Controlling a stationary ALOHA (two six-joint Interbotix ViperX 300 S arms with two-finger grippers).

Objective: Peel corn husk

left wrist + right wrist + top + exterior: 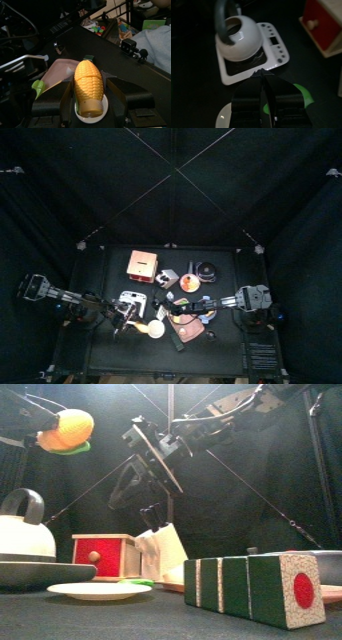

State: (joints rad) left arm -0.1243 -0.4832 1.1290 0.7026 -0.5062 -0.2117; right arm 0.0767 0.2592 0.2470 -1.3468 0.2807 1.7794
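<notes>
Yellow cob (89, 82): held in the air in the left gripper (90, 97), whose jaws are spread wide and clamped on its two sides; the front view shows it high above the table.
Corn husk (37, 89): a green leaf hangs at the cob's side, just beside one jaw. A loose green scrap (134, 583) lies beside the white plate (80, 592).
Right gripper (261, 75): jaws pressed almost together, with nothing visible between the tips. It hangs above the table near the kettle (241, 35).
Risk, slip: the cob looks smooth and rounded, so a hard pull on the leaf could twist it out of the wide clamp.
Risk, miss: the leaf is thin and sits close to the left jaw, so the right tips may nip the jaw or close on air.
Risk, knock: a low swing could strike the kettle, its white scale (274, 47) or the red box (328, 25).
Edges: in the top view, clutter crowds the table's middle and the block row (254, 589) lines the front.
Open room: the air above the objects is free, so peeling is likely safest up high.
Beyond the curtain: a person's sleeve (153, 42), well apart.
</notes>
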